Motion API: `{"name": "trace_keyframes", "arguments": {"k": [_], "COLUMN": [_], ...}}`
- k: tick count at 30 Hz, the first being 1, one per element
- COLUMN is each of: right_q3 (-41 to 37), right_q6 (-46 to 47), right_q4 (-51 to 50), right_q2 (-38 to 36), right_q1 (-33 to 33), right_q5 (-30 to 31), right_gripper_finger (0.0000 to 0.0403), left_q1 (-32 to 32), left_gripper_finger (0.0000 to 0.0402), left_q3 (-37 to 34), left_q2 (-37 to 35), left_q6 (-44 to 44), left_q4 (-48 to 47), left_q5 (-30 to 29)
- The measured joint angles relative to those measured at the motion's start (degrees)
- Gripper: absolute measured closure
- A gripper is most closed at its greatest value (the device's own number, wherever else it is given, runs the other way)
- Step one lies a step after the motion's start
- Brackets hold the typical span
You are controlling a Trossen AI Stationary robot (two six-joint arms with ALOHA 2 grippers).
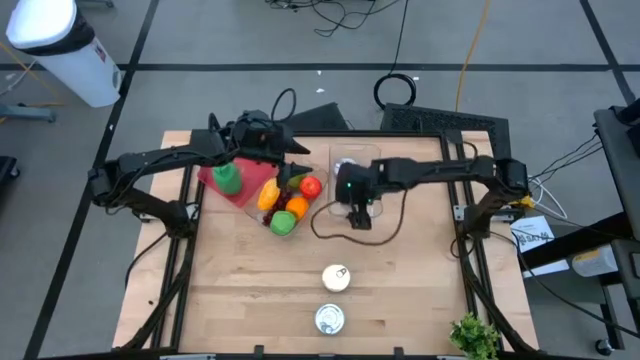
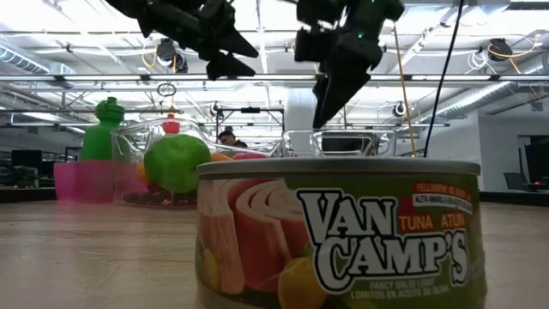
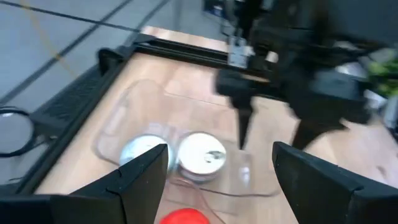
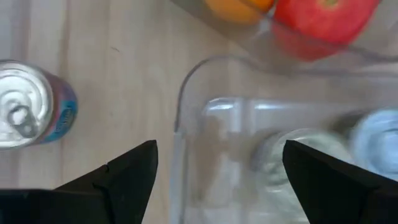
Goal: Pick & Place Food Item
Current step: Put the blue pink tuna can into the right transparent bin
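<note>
Van Camp's tuna can (image 2: 339, 230) fills the low view, nearest the lens; from above we see it at the front of the tabletop (image 1: 240, 290), with a second can (image 1: 336, 277) just behind it. Both stand well apart from the arms. Further back sit a clear tray of fruit (image 1: 285, 205) and a clear container (image 4: 249, 155) already holding two cans (image 3: 202, 155). Right end effector (image 1: 358, 208) hangs over that clear container, fingers spread wide, nothing between them. Left end effector (image 1: 292, 160) hovers above the fruit tray, fingers also apart and empty; a red fruit (image 3: 183, 216) shows just below it. We judge the step in hand is going for the next can. To do it well we'd lift the right arm clear of the container wall first, swing to the nearer of the two loose cans, come straight down centred over the lid, and close across its sides without nudging its neighbour.
</note>
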Motion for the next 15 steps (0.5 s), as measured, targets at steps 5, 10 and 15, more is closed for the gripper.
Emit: {"name": "trace_keyframes", "arguments": {"k": [5,10,15], "right_q3": [0.0,-0.2,-4.0], "right_q6": [-1.4,3.4,6.6], "right_q4": [-0.1,-1.3,2.1], "right_q2": [-2.1,-5.0,-6.0], "right_q1": [3.7,6.1,10.3], "right_q5": [9.5,2.4,-11.4], "right_gripper_finger": [0.0078,0.0078,0.0078], "left_q1": [0.0,-0.2,-2.3], "left_gripper_finger": [0.0101,0.0101,0.0101], "left_q3": [0.0,0.0,0.4], "left_q2": [0.0,-0.2,-1.7], "left_q6": [-3.3,-4.9,-2.9], "left_q4": [0.4,0.8,0.9], "left_q5": [-4.4,-3.1,-2.8]}}
